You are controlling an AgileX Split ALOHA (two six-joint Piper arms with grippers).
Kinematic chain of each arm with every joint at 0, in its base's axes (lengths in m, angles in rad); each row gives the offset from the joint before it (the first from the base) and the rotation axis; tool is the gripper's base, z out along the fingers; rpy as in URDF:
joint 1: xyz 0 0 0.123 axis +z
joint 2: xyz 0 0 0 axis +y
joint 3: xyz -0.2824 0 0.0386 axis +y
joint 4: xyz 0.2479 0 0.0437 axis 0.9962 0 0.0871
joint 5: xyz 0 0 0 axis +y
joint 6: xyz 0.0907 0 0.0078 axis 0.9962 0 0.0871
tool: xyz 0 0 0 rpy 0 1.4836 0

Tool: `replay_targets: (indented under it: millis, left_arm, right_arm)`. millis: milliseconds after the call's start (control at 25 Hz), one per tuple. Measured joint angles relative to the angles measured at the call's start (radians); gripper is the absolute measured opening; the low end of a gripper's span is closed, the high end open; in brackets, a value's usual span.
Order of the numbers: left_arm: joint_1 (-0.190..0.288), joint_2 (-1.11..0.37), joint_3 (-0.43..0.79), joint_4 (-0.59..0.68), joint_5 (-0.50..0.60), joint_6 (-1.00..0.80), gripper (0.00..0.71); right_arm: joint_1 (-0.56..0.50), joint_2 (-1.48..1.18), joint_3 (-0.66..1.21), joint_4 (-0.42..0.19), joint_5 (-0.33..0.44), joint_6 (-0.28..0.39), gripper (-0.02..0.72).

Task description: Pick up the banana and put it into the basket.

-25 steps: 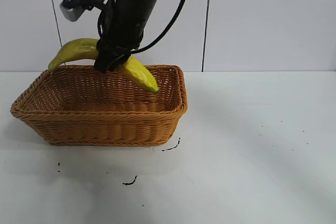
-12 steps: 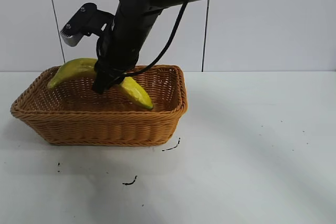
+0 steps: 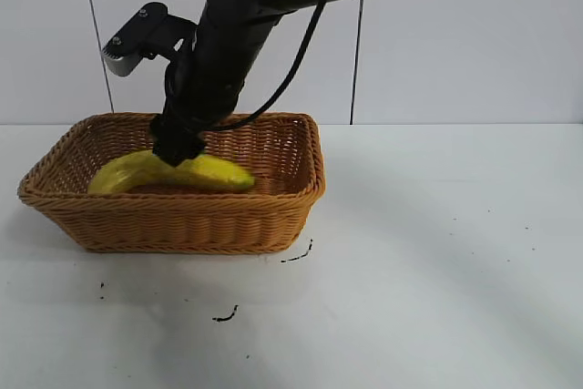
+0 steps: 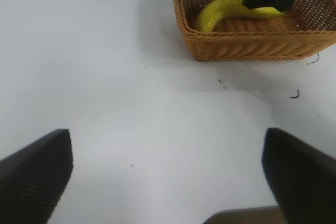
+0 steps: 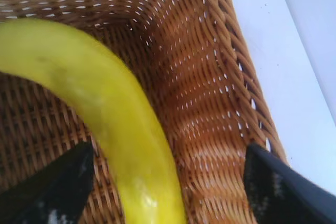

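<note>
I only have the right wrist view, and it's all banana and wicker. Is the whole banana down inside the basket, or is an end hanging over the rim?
Observer: From the exterior view, the whole banana sits below the rim of the basket, with the right hand at its middle.
Operator: Is there anything on the table near the basket?
Observer: Only small dark marks on the table in front of it.
Operator: Where's the left hand?
Observer: The left hand is open over bare table, well apart from the basket and holding nothing.
</note>
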Motion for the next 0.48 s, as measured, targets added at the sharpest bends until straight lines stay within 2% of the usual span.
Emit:
replay_targets:
  millis: [80,160,240,320,480]
  left_arm:
    - [0.000,0.000,0.000,0.000,0.000,0.000,0.695]
    - [0.000,0.000,0.000,0.000,0.000,0.000,0.695]
    - [0.000,0.000,0.000,0.000,0.000,0.000,0.695]
    - [0.000,0.000,0.000,0.000,0.000,0.000,0.695]
    - [0.000,0.000,0.000,0.000,0.000,0.000,0.695]
  right_arm:
    - [0.000,-0.023,0.000,0.000,0.010,0.052,0.585]
    - [0.000,-0.056,-0.017,-0.001,0.056,0.158,0.585]
    - [-0.001,-0.083,-0.062,-0.007,0.145,0.276,0.585]
    - [-0.009,-0.097,-0.118,-0.008,0.245,0.352,0.585]
    - [-0.061,-0.100,-0.222,-0.004,0.429,0.463,0.585]
